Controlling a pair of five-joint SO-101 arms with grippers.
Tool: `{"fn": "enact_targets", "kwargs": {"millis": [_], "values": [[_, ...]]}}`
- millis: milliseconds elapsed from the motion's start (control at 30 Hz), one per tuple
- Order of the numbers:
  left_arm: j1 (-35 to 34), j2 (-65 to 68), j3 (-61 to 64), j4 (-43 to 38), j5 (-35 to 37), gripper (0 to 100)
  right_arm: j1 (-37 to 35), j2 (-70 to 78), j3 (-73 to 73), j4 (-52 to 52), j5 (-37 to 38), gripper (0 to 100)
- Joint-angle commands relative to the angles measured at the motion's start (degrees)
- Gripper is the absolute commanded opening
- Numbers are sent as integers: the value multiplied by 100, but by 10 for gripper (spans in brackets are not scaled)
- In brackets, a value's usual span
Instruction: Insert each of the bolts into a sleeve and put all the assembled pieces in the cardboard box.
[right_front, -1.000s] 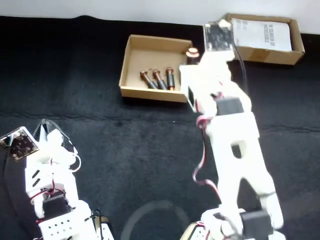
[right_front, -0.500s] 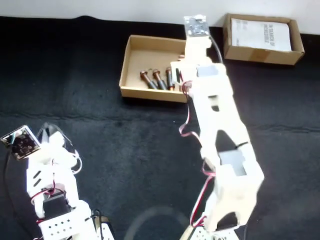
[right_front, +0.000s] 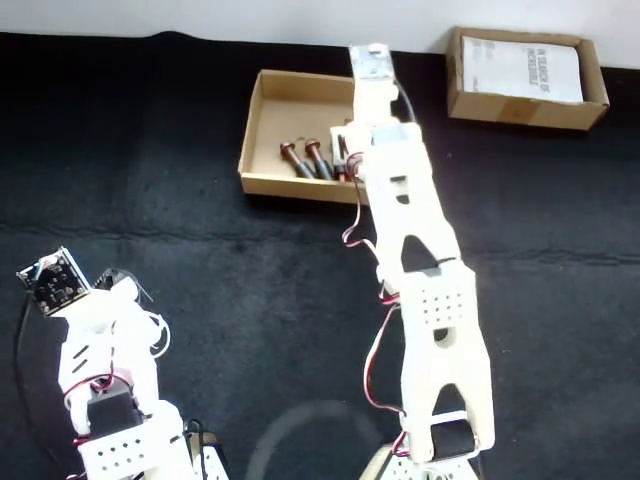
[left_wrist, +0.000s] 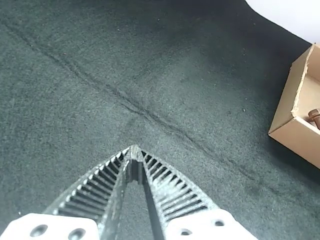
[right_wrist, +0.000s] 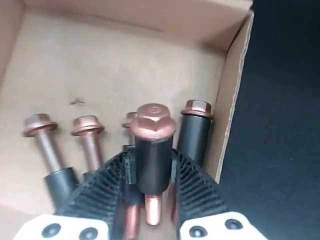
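- Black cloth covers the tabletop (right_front: 180, 230), with plenty of open room across the middle and left of the high view.
- Over the last second the right arm (right_front: 420, 290) has swung left, from the box's right edge to above its interior, so I judge the drop comes next.
- At upper centre, the cardboard box (right_front: 300, 187) already holds other assembled pieces (right_wrist: 195, 130) lying side by side, with bare floor beyond their heads.
- Just inside the box's right wall (right_wrist: 232, 95), the right claw (right_wrist: 151, 167) pinches a bolt-in-sleeve piece (right_wrist: 152, 145) by its black sleeve, leaving little sideways slack there.
- Over bare cloth, the left claw (left_wrist: 134, 155) is pressed together and holds nothing.
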Motion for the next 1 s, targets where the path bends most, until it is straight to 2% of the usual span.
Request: {"fn": "enact_targets", "kwargs": {"millis": [0, 133, 267, 567, 667, 967], "values": [[75, 22, 110, 18, -9, 9, -31, 57, -734, 391, -53, 123], [75, 22, 110, 18, -18, 9, -110, 75, -1147, 954, -176, 285], [75, 22, 110, 18, -26, 9, -22, 57, -1991, 1578, -185, 292], [84, 22, 110, 35, -35, 9, 48, -66, -5279, 4136, -580, 292], [92, 22, 110, 35, -35, 10, -22, -769, -5068, 4725, -580, 292], [215, 31, 110, 53, -44, 10, -40, -2527, -4998, 4716, -571, 292]]}}
